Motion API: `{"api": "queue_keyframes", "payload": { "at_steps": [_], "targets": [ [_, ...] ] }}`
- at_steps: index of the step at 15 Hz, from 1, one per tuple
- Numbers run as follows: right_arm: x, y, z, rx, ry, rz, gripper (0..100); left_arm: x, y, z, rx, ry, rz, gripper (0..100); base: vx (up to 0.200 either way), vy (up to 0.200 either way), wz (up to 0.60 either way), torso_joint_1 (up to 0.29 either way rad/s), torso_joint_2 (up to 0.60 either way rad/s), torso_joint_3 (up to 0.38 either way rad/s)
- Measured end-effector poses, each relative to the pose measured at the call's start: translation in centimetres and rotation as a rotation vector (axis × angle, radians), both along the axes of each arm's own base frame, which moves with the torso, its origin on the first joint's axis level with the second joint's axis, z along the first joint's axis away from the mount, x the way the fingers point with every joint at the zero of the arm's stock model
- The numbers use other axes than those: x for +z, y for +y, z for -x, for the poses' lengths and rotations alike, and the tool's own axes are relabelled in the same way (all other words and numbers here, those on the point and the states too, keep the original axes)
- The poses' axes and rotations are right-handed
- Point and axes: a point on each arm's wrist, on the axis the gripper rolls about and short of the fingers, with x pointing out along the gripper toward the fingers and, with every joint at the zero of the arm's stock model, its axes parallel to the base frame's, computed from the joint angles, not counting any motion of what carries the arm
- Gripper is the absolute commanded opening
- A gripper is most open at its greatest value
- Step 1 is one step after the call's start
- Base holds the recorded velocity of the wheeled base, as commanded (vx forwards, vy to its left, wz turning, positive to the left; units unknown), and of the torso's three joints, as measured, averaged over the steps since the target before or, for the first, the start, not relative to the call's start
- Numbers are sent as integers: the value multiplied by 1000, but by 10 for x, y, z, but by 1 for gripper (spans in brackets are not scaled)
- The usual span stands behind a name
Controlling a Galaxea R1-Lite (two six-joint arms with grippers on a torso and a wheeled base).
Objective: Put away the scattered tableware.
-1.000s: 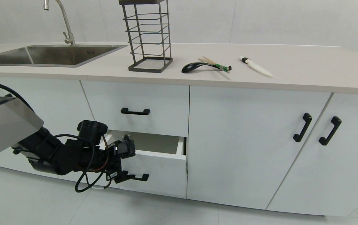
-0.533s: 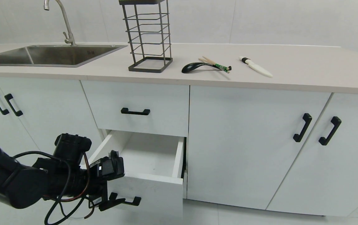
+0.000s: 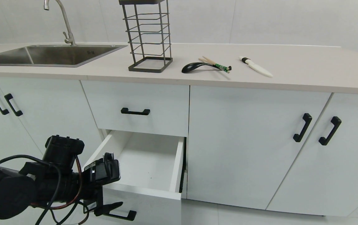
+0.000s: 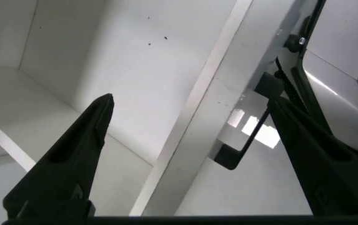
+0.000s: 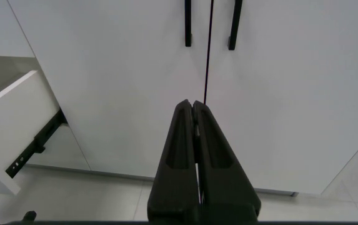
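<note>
Left gripper (image 3: 112, 193) is noted with fingers spread apart, straddling the front of the open drawer (image 3: 175, 162), the handle (image 4: 241, 140) between them. Right gripper (image 5: 193, 107) is pressed together, before cabinet doors (image 5: 278, 94). At 1 o'clock from the left gripper, spoon (image 3: 194, 66), chopsticks (image 3: 215, 64) and knife (image 3: 256, 66) are laid on the countertop (image 3: 307, 68).

White drawer (image 3: 175, 164), black spoon (image 3: 189, 67), green-banded chopsticks (image 3: 217, 65), white knife (image 3: 258, 67)
</note>
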Motion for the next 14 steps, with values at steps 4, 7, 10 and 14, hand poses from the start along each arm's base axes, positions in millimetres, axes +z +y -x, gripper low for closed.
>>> {"api": "queue_keyframes", "payload": {
  "at_steps": [4, 7, 10, 14],
  "targets": [
    [0, 0, 0, 0, 0, 0, 0, 6, -9, 47, 4, 61, 70, 100, 0, 0, 0, 0, 0, 0],
    [0, 0, 0, 1, 0, 0, 0, 13, -7, 73, 0, 47, 106, 100, 0, 0, 0, 0, 0, 0],
    [0, 0, 0, 0, 0, 0, 0, 22, -5, 80, 31, 22, 152, 100, 0, 0, 0, 0, 0, 0],
    [0, 0, 0, 0, 0, 0, 0, 42, -7, 69, 170, -56, 183, 100, 0, 0, 0, 0, 0, 0]
  ]
}}
